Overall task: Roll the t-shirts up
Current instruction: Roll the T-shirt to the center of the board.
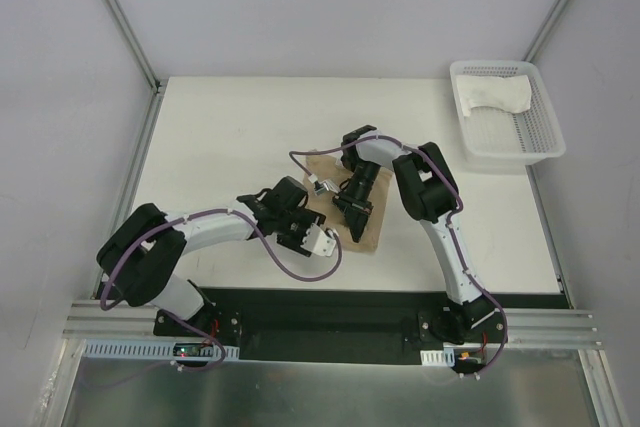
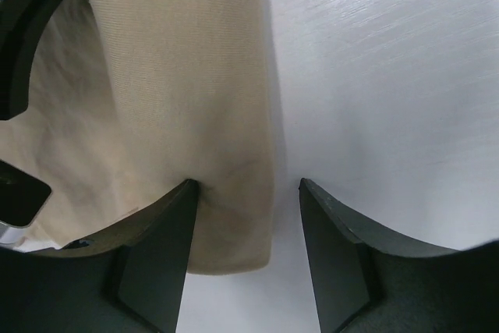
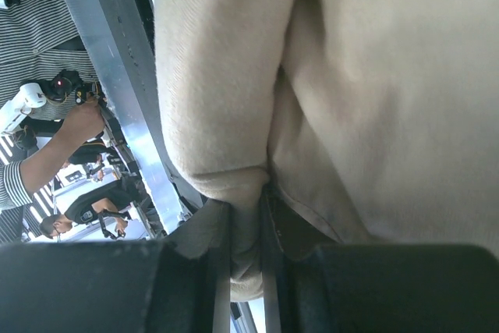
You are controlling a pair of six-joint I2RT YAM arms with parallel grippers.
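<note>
The tan t-shirt (image 1: 366, 235) lies folded at the middle of the table, mostly covered by both arms. My right gripper (image 1: 350, 213) is shut on a bunched fold of it; the wrist view shows the tan cloth (image 3: 374, 76) pinched between the fingers of that gripper (image 3: 245, 216). My left gripper (image 1: 302, 232) is open at the shirt's left edge. In its wrist view that gripper (image 2: 246, 185) straddles the edge of the tan cloth (image 2: 179, 76), with one finger over the cloth and the other over bare table. The white t-shirt (image 1: 495, 97) lies crumpled in the basket.
A white plastic mesh basket (image 1: 520, 152) stands at the table's far right corner. The white table (image 1: 230, 137) is bordered by metal frame rails on both sides. The arm bases sit on a black strip at the near edge.
</note>
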